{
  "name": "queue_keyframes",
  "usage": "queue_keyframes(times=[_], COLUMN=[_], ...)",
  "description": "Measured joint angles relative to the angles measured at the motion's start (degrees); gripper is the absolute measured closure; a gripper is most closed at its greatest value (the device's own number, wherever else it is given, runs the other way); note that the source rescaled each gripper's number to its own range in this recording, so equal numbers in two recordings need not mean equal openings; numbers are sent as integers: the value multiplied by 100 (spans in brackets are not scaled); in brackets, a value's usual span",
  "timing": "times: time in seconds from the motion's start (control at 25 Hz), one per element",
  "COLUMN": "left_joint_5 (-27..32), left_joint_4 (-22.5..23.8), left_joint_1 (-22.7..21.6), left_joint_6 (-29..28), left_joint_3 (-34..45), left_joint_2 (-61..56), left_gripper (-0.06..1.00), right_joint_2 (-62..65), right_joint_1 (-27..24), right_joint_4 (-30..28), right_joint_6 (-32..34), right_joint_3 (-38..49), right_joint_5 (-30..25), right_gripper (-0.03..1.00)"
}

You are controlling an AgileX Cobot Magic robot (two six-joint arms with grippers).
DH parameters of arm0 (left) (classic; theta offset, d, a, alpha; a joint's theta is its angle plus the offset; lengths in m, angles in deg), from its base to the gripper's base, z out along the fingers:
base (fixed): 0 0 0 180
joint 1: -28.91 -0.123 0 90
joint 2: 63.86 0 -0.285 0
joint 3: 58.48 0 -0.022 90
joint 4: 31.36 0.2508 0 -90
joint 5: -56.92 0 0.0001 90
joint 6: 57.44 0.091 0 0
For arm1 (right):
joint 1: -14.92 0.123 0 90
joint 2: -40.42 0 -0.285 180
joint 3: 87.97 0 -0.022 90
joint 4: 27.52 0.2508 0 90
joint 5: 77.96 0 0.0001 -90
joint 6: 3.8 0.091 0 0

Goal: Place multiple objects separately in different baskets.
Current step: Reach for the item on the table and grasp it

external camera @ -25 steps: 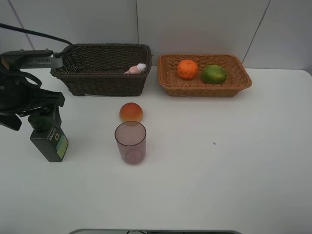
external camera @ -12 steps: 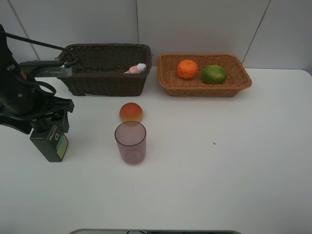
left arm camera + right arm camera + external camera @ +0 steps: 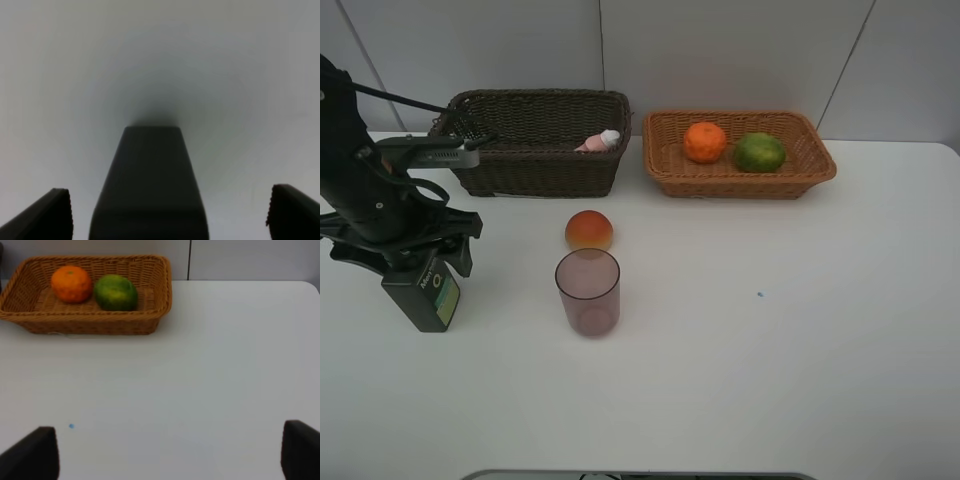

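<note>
The dark green square pump bottle (image 3: 423, 293) stands upright on the white table (image 3: 770, 350), with the left gripper (image 3: 408, 245) lowered over its top. The jaws are spread wide on either side and not yet touching it. Beside it stands the translucent mauve plastic cup (image 3: 588, 292), and just behind that lies the round red-orange peach-like fruit (image 3: 589, 230). These three are still to be sorted.

Farther back, the deep dark brown wicker basket (image 3: 545, 175) holds the small pink white-capped bottle (image 3: 600, 141). The shallow orange-brown wicker basket (image 3: 740, 185) holds the round orange (image 3: 705, 142) and the green citrus-like fruit (image 3: 760, 152).

The right gripper (image 3: 167, 455) hangs spread and empty. By my count the task is about half done.
</note>
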Motion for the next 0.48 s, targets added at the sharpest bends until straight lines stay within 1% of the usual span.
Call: queue_keyframes(times=[0.12,0.2,0.28,0.32,0.44,0.48], left_joint_5=[-6,-6,-6,-6,-29,-53], left_joint_4=[0,0,0,0,4,-9], left_joint_1=[0,0,0,0,0,0], left_joint_6=[61,61,61,45,-47,-68], left_joint_3=[0,0,0,0,0,0], left_joint_2=[0,4,11,11,11,11], left_gripper=[-4,-1,9,16,45,47], right_joint_2=[0,0,0,0,0,0], right_joint_1=[0,0,0,0,0,0], right_joint_4=[0,0,0,0,0,0], right_joint_6=[0,0,0,0,0,0], right_joint_3=[0,0,0,0,0,0], right_joint_5=[0,0,0,0,0,0], right_gripper=[8,8,8,8,8,8])
